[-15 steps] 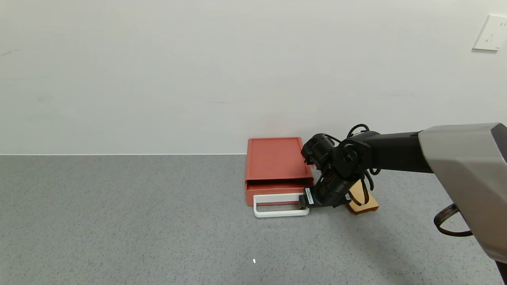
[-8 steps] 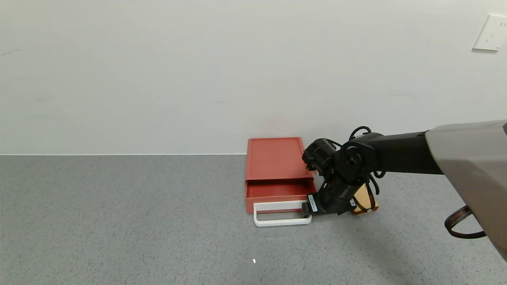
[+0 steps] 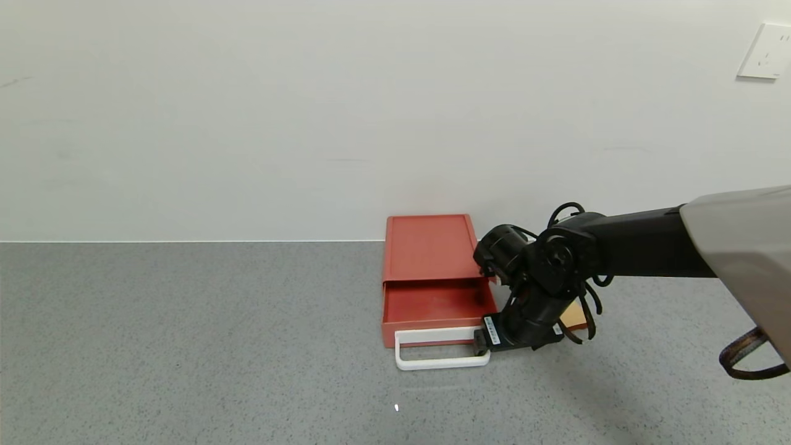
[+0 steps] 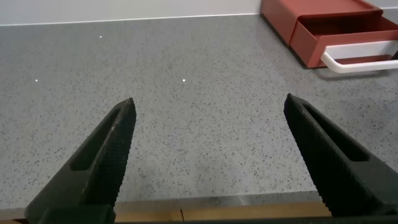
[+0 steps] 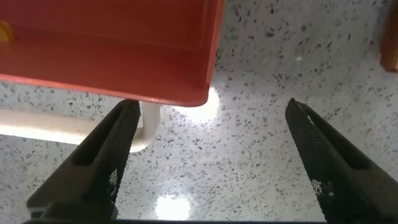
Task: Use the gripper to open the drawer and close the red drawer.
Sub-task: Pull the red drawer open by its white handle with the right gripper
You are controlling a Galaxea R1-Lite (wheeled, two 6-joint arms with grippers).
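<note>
The right gripper [image 3: 482, 343], fingers spread, hooks one finger inside the drawer's [image 3: 432, 290] handle [image 3: 440, 349] corner, apparently for pulling.

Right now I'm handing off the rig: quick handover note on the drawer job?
Right gripper: open, one finger hooked inside the white handle at its right corner, not clamped.
Left gripper: open, parked over bare table, away from the work.
Red drawer: by the wall, tray slid partly out.
Done: opening under way.
Left: finish the pull if needed, then push the tray shut.
</note>
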